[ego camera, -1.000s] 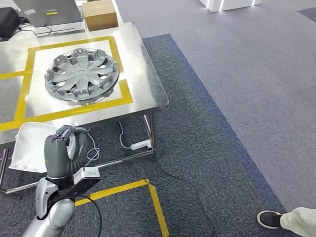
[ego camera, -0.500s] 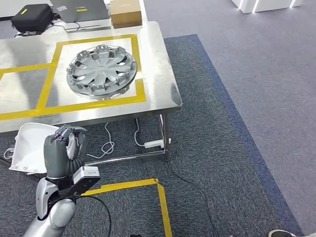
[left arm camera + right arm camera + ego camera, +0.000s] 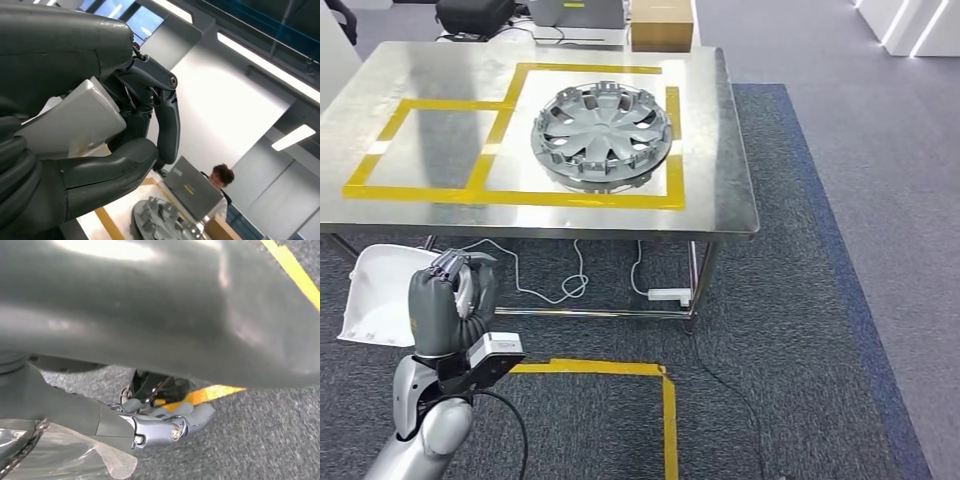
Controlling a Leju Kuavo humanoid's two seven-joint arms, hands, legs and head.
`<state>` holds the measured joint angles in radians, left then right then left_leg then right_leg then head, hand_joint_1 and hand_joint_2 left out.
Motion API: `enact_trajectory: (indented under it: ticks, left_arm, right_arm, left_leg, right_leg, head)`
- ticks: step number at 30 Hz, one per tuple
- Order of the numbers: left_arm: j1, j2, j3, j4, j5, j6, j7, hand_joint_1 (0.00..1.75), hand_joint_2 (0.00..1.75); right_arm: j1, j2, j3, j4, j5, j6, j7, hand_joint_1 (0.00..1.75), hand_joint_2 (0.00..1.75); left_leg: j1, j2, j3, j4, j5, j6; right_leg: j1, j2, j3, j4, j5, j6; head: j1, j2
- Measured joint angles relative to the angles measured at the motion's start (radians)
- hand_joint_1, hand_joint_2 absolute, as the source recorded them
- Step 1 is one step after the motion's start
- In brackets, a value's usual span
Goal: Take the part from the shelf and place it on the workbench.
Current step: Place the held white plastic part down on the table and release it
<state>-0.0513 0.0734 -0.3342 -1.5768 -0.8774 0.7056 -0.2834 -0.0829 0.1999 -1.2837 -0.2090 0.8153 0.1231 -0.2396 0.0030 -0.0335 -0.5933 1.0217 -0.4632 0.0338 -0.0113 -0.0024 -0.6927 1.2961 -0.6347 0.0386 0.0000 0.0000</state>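
The left robot hand (image 3: 448, 300) grips a white part (image 3: 380, 295) near the worktop (image 3: 712, 150) edge. The right robot hand (image 3: 166, 422) seems to hold clear film, I cannot tell.

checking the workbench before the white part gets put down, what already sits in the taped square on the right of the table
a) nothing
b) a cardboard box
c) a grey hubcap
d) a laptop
c: the grey hubcap lies inside the right yellow-taped square on the steel workbench, while the cardboard box sits beyond the far edge and the left hand holds the white part in front of the table.
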Motion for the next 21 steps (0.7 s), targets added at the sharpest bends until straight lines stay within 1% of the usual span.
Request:
enact_trajectory:
  ticks: [1, 2, 3, 4, 5, 6, 8, 9, 10, 11, 12, 13, 14, 15, 16, 17, 18, 19, 20, 21]
  left_arm:
    - [0.0, 0.0, 0.0, 0.001, 0.0, 0.0, 0.0, 1.75, 1.75]
    - [-0.001, 0.0, 0.0, 0.002, 0.0, 0.0, 0.0, 1.75, 1.75]
    - [-0.002, 0.0, 0.0, 0.002, 0.0, 0.0, 0.0, 1.75, 1.75]
    - [-0.004, 0.0, 0.0, 0.002, 0.0, 0.0, 0.001, 1.75, 1.75]
    - [-0.006, 0.0, 0.0, 0.003, 0.0, 0.0, 0.001, 1.75, 1.75]
    - [-0.009, 0.0, 0.0, 0.003, 0.0, 0.0, 0.001, 1.75, 1.75]
    - [-0.012, 0.0, 0.0, 0.003, 0.002, -0.001, 0.001, 1.75, 1.75]
    - [-0.013, 0.001, 0.0, 0.003, 0.004, -0.001, 0.002, 1.75, 1.75]
    - [-0.015, 0.002, 0.0, 0.004, 0.005, -0.001, 0.002, 1.75, 1.75]
    - [-0.019, 0.002, 0.0, 0.004, 0.006, -0.001, 0.002, 1.75, 1.75]
    - [-0.023, 0.001, -0.001, 0.005, 0.006, -0.001, 0.003, 1.75, 1.75]
    - [-0.026, 0.001, -0.002, 0.006, 0.006, -0.002, 0.003, 1.75, 1.75]
    - [-0.027, 0.0, -0.002, 0.008, 0.006, -0.003, 0.003, 1.75, 1.75]
    - [-0.028, 0.0, -0.003, 0.011, 0.006, -0.005, 0.003, 1.75, 1.75]
    - [-0.028, 0.0, -0.003, 0.014, 0.007, -0.006, 0.004, 1.75, 1.75]
    - [-0.03, 0.0, -0.003, 0.016, 0.007, -0.008, 0.004, 1.75, 1.75]
    - [-0.033, 0.0, -0.003, 0.018, 0.007, -0.01, 0.004, 1.75, 1.75]
    - [-0.038, 0.0, -0.003, 0.019, 0.007, -0.011, 0.004, 1.75, 1.75]
    - [-0.044, 0.0, -0.004, 0.02, 0.007, -0.013, 0.004, 1.75, 1.75]
    - [-0.049, -0.001, -0.004, 0.021, 0.008, -0.014, 0.004, 1.75, 1.75]
  right_arm:
    - [0.0, 0.0, 0.0, 0.0, 0.0, 0.0, 0.0, 0.0, 0.0]
    - [0.0, 0.0, 0.0, 0.0, 0.001, 0.0, 0.0, 0.0, 0.0]
    - [0.0, 0.0, 0.0, 0.0, 0.002, -0.001, 0.0, 0.0, 0.0]
    - [-0.001, -0.001, 0.0, 0.0, 0.002, 0.0, -0.001, 0.0, 0.0]
    - [-0.001, -0.001, 0.0, 0.0, 0.003, 0.0, -0.002, 0.0, 0.0]
    - [-0.002, -0.001, 0.0, 0.0, 0.004, 0.0, -0.002, 0.0, 0.0]
    - [-0.003, -0.001, 0.0, 0.0, 0.006, 0.001, -0.003, 0.0, 0.0]
    - [-0.003, 0.0, 0.001, 0.0, 0.006, 0.001, -0.003, 0.0, 0.0]
    - [-0.003, 0.0, 0.001, 0.0, 0.007, 0.001, -0.003, 0.0, 0.0]
    - [-0.003, 0.0, 0.001, 0.0, 0.007, 0.001, -0.003, 0.0, 0.0]
    - [-0.003, -0.001, 0.001, 0.0, 0.007, 0.001, -0.003, 0.0, 0.0]
    - [-0.003, -0.001, 0.001, 0.0, 0.008, 0.001, -0.003, 0.0, 0.0]
    - [-0.002, -0.001, 0.001, 0.0, 0.008, 0.0, -0.003, 0.0, 0.0]
    - [-0.002, -0.002, 0.001, 0.0, 0.008, -0.001, -0.003, 0.0, 0.0]
    - [-0.002, -0.002, 0.001, 0.0, 0.009, -0.001, -0.003, 0.0, 0.0]
    - [-0.002, -0.002, 0.001, 0.0, 0.009, -0.002, -0.003, 0.0, 0.0]
    - [-0.002, -0.002, 0.002, 0.0, 0.01, -0.002, -0.003, 0.0, 0.0]
    - [-0.003, -0.002, 0.003, 0.0, 0.011, -0.002, -0.003, 0.0, 0.0]
    - [-0.003, -0.003, 0.005, 0.0, 0.011, -0.003, -0.003, 0.0, 0.0]
    - [-0.003, -0.003, 0.007, 0.0, 0.011, -0.005, -0.004, 0.0, 0.0]
  left_leg:
    - [0.0, -0.013, 0.002, 0.0, 0.0, 0.0]
    - [0.0, -0.026, 0.003, 0.0, 0.0, -0.001]
    - [0.0, -0.037, 0.004, 0.001, -0.001, -0.003]
    - [0.0, -0.048, 0.003, 0.003, -0.002, -0.006]
    - [0.0, -0.058, -0.001, 0.005, -0.001, -0.012]
    - [0.001, -0.067, -0.005, 0.005, 0.001, -0.018]
    - [0.004, -0.085, -0.01, 0.004, 0.005, -0.03]
    - [0.003, -0.075, -0.012, 0.008, 0.001, -0.035]
    - [0.002, -0.053, -0.02, 0.026, -0.011, -0.04]
    - [0.002, -0.025, -0.036, 0.064, -0.034, -0.045]
    - [0.002, 0.004, -0.06, 0.12, -0.063, -0.05]
    - [0.004, 0.018, -0.089, 0.183, -0.091, -0.053]
    - [0.006, 0.023, -0.112, 0.233, -0.108, -0.056]
    - [0.008, 0.025, -0.122, 0.255, -0.108, -0.057]
    - [0.009, 0.028, -0.115, 0.241, -0.088, -0.057]
    - [0.009, 0.035, -0.092, 0.193, -0.056, -0.056]
    - [0.006, 0.058, -0.061, 0.13, -0.026, -0.053]
    - [0.001, 0.083, -0.033, 0.071, -0.005, -0.048]
    - [-0.004, 0.104, -0.014, 0.03, 0.005, -0.042]
    - [-0.009, 0.117, -0.008, 0.01, 0.003, -0.037]
  right_leg:
    - [0.0, 0.003, 0.01, -0.031, 0.031, -0.002]
    - [-0.001, 0.013, 0.035, -0.093, 0.072, -0.004]
    - [-0.002, 0.035, 0.064, -0.16, 0.105, -0.008]
    - [-0.004, 0.055, 0.092, -0.219, 0.126, -0.011]
    - [-0.006, 0.072, 0.11, -0.256, 0.133, -0.013]
    - [-0.006, 0.079, 0.118, -0.27, 0.131, -0.016]
    - [-0.005, 0.062, 0.123, -0.276, 0.133, -0.022]
    - [-0.007, 0.051, 0.126, -0.279, 0.134, -0.027]
    - [-0.009, 0.039, 0.13, -0.283, 0.136, -0.032]
    - [-0.01, 0.025, 0.133, -0.286, 0.136, -0.036]
    - [-0.009, 0.012, 0.135, -0.287, 0.135, -0.039]
    - [-0.008, -0.002, 0.137, -0.288, 0.133, -0.042]
    - [-0.008, -0.015, 0.138, -0.287, 0.131, -0.043]
    - [-0.008, -0.028, 0.138, -0.287, 0.13, -0.044]
    - [-0.008, -0.039, 0.14, -0.287, 0.128, -0.043]
    - [-0.008, -0.05, 0.143, -0.287, 0.126, -0.042]
    - [-0.007, -0.061, 0.146, -0.287, 0.123, -0.039]
    - [-0.004, -0.071, 0.149, -0.286, 0.119, -0.035]
    - [0.0, -0.08, 0.151, -0.285, 0.117, -0.03]
    - [0.003, -0.091, 0.152, -0.285, 0.114, -0.026]
  head:
    - [0.0, 0.0]
    - [0.0, 0.0]
    - [0.0, 0.0]
    - [0.0, 0.0]
    - [-0.001, 0.0]
    - [-0.001, 0.0]
    - [-0.001, 0.0]
    - [-0.002, 0.0]
    - [-0.007, 0.0]
    - [-0.011, 0.0]
    - [-0.016, 0.0]
    - [-0.019, 0.0]
    - [-0.019, 0.0]
    - [-0.019, 0.0]
    - [-0.019, 0.0]
    - [-0.019, 0.0]
    - [-0.019, 0.0]
    - [-0.02, 0.0]
    - [-0.019, 0.0]
    - [-0.019, 0.0]
